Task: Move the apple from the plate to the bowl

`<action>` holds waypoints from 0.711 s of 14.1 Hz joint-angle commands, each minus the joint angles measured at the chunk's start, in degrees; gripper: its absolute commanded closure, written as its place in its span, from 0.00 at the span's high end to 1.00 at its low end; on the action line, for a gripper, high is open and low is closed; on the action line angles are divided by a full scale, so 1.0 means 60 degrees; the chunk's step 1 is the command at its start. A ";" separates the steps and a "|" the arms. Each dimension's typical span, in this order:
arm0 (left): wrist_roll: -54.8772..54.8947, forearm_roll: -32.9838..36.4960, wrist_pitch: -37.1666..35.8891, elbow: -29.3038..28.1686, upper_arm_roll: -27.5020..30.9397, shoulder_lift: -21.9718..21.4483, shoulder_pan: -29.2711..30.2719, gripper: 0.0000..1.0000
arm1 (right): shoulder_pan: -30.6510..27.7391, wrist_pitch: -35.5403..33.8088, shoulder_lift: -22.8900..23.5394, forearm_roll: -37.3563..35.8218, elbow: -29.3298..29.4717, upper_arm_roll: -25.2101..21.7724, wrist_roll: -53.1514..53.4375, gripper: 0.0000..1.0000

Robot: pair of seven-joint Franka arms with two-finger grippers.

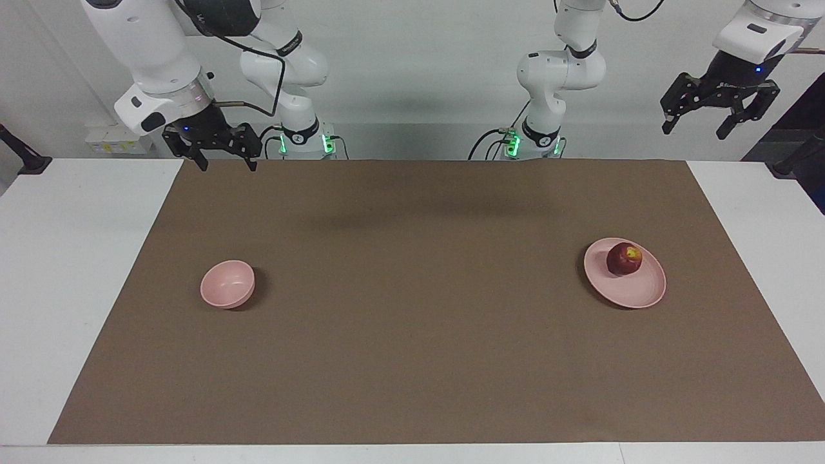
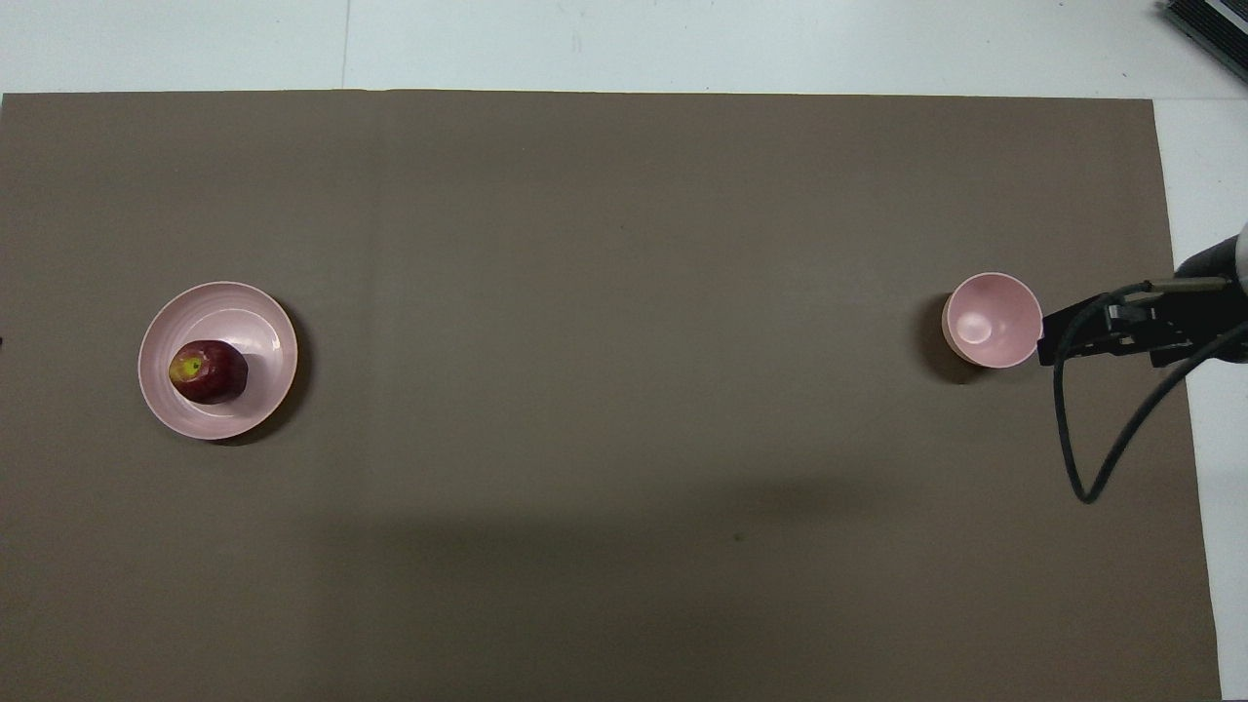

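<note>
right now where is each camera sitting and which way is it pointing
Facing view: high across the table, looking at the robots; both arms show, the right gripper open over the mat's edge, the left gripper open, raised off the mat.
Overhead view: high above the robots' end, looking steeply down; only the right gripper shows, beside the bowl.
Both show the apple on the plate, the bowl and brown mat, half a turn apart.
</note>
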 commanded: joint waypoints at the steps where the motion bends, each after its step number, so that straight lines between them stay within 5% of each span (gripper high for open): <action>1: 0.0037 -0.0107 -0.0135 0.0018 0.0085 -0.0074 -0.0048 1.00 | -0.0063 -0.0022 -0.0295 0.0148 -0.0300 0.0027 -0.0155 1.00; 10: 0.0037 -0.0107 -0.0135 0.0018 0.0085 -0.0074 -0.0048 1.00 | -0.0107 -0.0066 -0.0353 0.0119 -0.0373 0.0012 -0.0185 1.00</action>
